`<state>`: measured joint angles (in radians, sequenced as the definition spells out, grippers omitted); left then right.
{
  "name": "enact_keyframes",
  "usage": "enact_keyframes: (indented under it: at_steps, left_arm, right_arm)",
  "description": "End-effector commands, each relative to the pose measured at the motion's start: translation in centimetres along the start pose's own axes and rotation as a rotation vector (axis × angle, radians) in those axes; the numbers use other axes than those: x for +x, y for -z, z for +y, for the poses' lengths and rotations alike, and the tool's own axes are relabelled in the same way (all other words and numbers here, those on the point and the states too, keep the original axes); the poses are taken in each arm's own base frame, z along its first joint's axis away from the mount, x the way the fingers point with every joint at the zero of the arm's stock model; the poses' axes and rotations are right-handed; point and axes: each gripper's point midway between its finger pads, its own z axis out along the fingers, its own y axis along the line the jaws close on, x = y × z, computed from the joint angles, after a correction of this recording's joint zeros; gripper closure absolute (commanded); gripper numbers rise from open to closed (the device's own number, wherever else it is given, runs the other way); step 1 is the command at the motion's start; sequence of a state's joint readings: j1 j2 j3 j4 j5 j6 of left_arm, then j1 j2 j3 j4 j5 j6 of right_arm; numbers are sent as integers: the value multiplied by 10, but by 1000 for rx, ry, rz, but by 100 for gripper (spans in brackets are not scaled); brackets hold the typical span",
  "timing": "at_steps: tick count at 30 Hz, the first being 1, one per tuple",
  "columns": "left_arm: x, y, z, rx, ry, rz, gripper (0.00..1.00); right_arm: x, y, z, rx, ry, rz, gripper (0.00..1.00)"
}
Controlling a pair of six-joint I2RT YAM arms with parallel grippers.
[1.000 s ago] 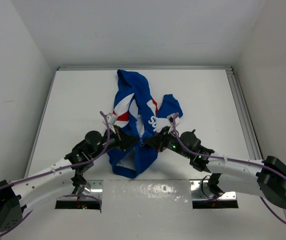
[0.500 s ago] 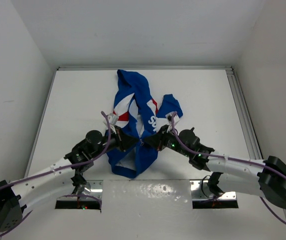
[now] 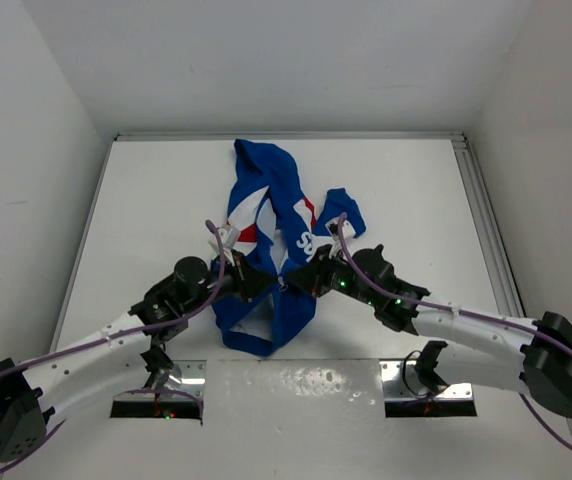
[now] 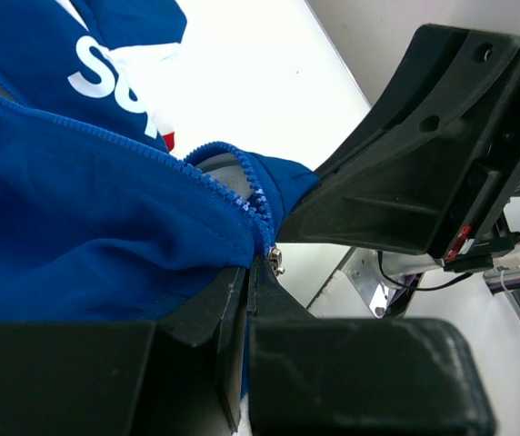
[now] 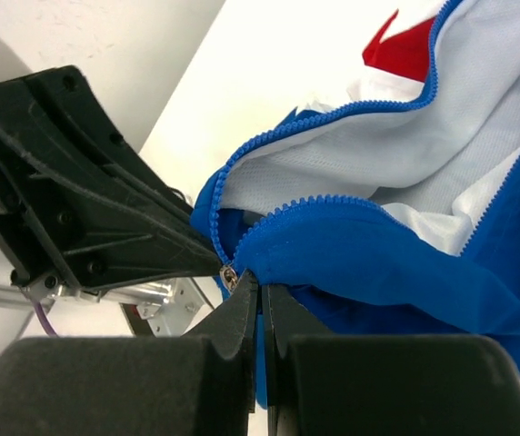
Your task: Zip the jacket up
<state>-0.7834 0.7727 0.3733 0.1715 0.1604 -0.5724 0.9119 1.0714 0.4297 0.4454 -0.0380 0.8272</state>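
The jacket [image 3: 274, 225] lies open on the white table, royal blue with red and white panels, white lettering and white lining. Both grippers meet at its near hem by the zipper's bottom end. My left gripper [image 3: 265, 283] is shut on the blue hem fabric [image 4: 151, 218], and the small metal zipper slider [image 4: 277, 261] sits just beyond its fingertips. My right gripper [image 3: 297, 283] is shut on the opposite blue zipper edge [image 5: 333, 245], with the slider [image 5: 231, 274] at its left fingertip. The zipper teeth [image 5: 242, 163] run apart above, so the front is open.
White walls enclose the table on the left, back and right. A metal rail [image 3: 481, 220] runs along the right edge. Metal mounting brackets [image 3: 161, 398] [image 3: 431, 392] sit at the near edge by the arm bases. Each gripper's black body fills part of the other's wrist view.
My right gripper has edged left toward the left gripper, bringing the two hem ends closer together. The left arm has barely moved.
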Motion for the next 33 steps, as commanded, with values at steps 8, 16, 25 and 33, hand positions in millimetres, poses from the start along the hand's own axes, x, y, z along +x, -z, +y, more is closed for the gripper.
enact_keyframes:
  at_steps: [8,16,25,33]
  left_arm:
    - [-3,4,-14,52,-13,20,100]
    - [-5,12,16,-117,-3,-4,100]
    - [-9,8,12,-111,-8,3,100]
    - [-6,13,-7,-10,-2,25,100]
  right_arm:
    - [-63,-26,46,-63,-94,-120,100]
    - [-71,-13,67,-141,-112,-120,100]
    - [-50,-8,75,-192,-163,-18,100]
    - [-69,-42,79,-148,-124,-19,100]
